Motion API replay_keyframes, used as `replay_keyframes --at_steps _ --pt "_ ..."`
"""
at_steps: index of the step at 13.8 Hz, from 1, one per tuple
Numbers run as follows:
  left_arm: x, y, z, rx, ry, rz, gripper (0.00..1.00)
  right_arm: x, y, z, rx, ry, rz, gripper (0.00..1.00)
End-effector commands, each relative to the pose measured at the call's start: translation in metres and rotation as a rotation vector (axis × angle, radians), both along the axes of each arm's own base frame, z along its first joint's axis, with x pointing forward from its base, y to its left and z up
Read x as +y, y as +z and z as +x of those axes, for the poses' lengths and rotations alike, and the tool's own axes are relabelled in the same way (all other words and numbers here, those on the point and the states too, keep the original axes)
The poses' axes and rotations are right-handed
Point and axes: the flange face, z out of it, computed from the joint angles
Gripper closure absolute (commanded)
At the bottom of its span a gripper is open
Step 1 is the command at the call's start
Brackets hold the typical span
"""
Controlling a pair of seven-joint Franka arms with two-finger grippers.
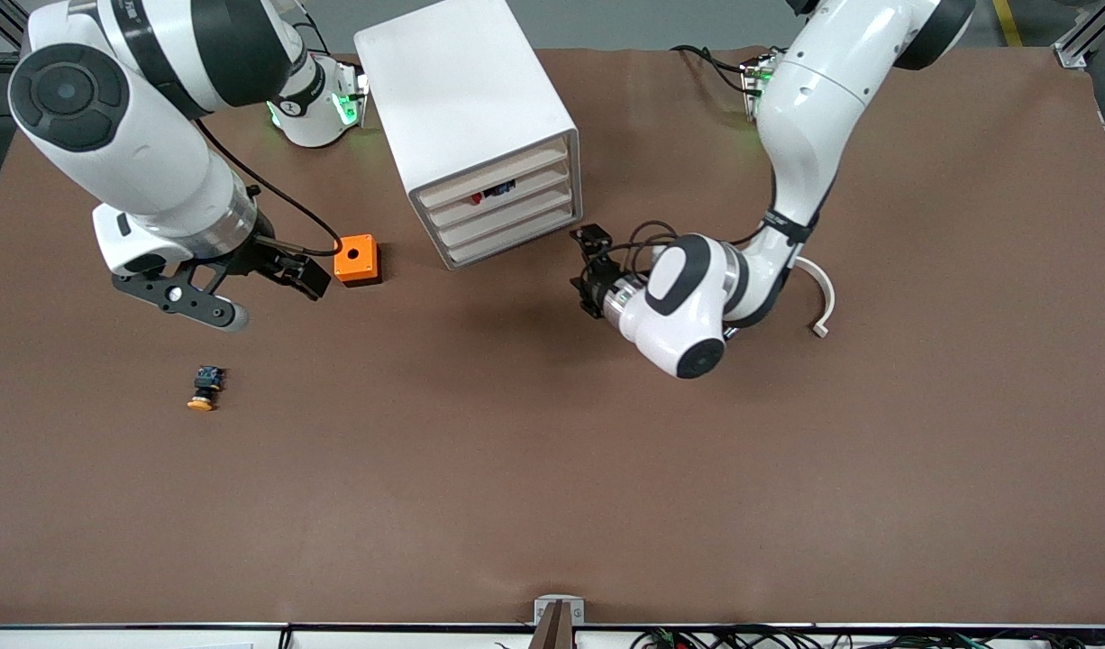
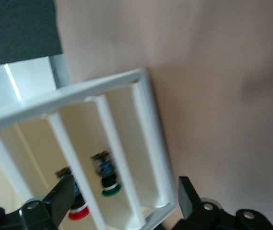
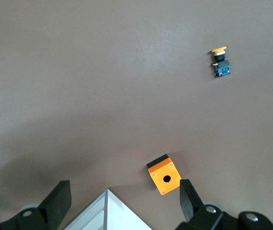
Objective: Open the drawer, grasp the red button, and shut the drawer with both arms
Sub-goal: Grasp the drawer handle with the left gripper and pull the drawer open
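The white cabinet (image 1: 467,108) stands at the back middle with its four drawers pushed in. Through a drawer front (image 1: 507,191) I see the red-capped button (image 1: 474,198). In the left wrist view the red button (image 2: 78,212) lies in one slot and a green-capped one (image 2: 110,186) in the slot beside it. My left gripper (image 1: 581,270) is open and empty, just in front of the cabinet's lower front corner (image 2: 162,206); it also shows in the left wrist view (image 2: 124,201). My right gripper (image 1: 296,275) is open and empty above the table beside the orange cube (image 1: 357,259).
The twin button with an orange-yellow cap (image 1: 205,389) lies on the brown table nearer the front camera, toward the right arm's end. The right wrist view shows it (image 3: 219,62), the cube (image 3: 164,176) and a cabinet corner (image 3: 108,213). A white curved piece (image 1: 823,302) lies by the left arm.
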Motion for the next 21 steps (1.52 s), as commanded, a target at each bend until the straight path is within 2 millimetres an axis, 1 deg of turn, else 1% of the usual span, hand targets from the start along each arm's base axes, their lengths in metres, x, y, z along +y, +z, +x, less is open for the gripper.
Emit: replay_keyframes --at_steps 1,2,3,4,5,6,7,8,11,12,13,14,15,16,17,18,19,20,21 --pt "-0.022 -0.007 -0.013 0.122 0.067 0.022 0.17 0.0 -0.006 -0.002 0.005 -0.031 -0.003 0.0" --pt "-0.033 -0.017 -0.024 0.166 0.075 0.046 0.21 0.0 -0.005 -0.002 0.003 -0.03 -0.004 0.0" --pt "-0.045 -0.025 -0.038 0.206 0.079 0.082 0.22 0.0 -0.005 -0.002 0.003 -0.03 -0.004 0.0" --pt "-0.053 -0.03 -0.047 0.227 0.076 0.105 0.22 0.0 -0.005 -0.002 0.002 -0.03 -0.003 0.0" --pt "-0.054 -0.032 -0.052 0.247 0.072 0.123 0.22 -0.001 -0.004 -0.002 -0.001 -0.031 -0.006 0.0" --pt "-0.059 -0.035 -0.062 0.293 0.062 0.147 0.27 -0.004 -0.001 -0.001 -0.006 -0.034 -0.01 0.0" --pt "-0.065 -0.033 -0.07 0.334 0.059 0.163 0.32 -0.007 0.0 0.001 -0.01 -0.038 -0.012 0.0" --pt "-0.066 -0.031 -0.076 0.367 0.047 0.185 0.32 -0.008 0.0 0.001 -0.01 -0.039 -0.014 0.0" --pt "-0.065 -0.026 -0.078 0.396 0.038 0.205 0.32 -0.015 0.006 0.004 -0.025 -0.037 -0.02 0.0" --pt "-0.067 -0.027 -0.08 0.398 0.035 0.206 0.36 -0.016 0.007 0.005 -0.035 -0.026 -0.041 0.0" --pt "-0.075 -0.028 -0.09 0.399 0.018 0.21 0.57 -0.008 0.007 0.002 -0.046 -0.021 -0.066 0.0" --pt "-0.077 -0.028 -0.092 0.396 0.012 0.217 0.79 0.002 0.006 -0.003 -0.047 -0.014 -0.071 0.0" --pt "-0.076 -0.027 -0.09 0.392 0.014 0.218 0.98 0.014 0.004 -0.008 -0.043 -0.033 -0.075 0.0" --pt "-0.071 -0.026 -0.085 0.388 0.021 0.219 1.0 0.027 0.002 -0.014 -0.044 -0.063 -0.079 0.0" --pt "-0.069 -0.025 -0.083 0.378 0.02 0.226 1.0 0.04 -0.005 -0.019 -0.04 -0.077 -0.08 0.0" --pt "-0.066 -0.026 -0.079 0.372 0.026 0.232 1.0 0.052 -0.007 -0.024 -0.043 -0.08 -0.082 0.0" --pt "-0.057 -0.024 -0.068 0.365 0.046 0.238 1.0 0.064 -0.009 -0.03 -0.043 -0.117 -0.079 0.0" --pt "-0.044 -0.023 -0.051 0.355 0.079 0.237 1.0 0.075 -0.009 -0.034 -0.055 -0.172 -0.079 0.0" --pt "-0.032 -0.021 -0.034 0.348 0.108 0.227 1.0 0.092 -0.013 -0.041 -0.064 -0.213 -0.08 0.0"
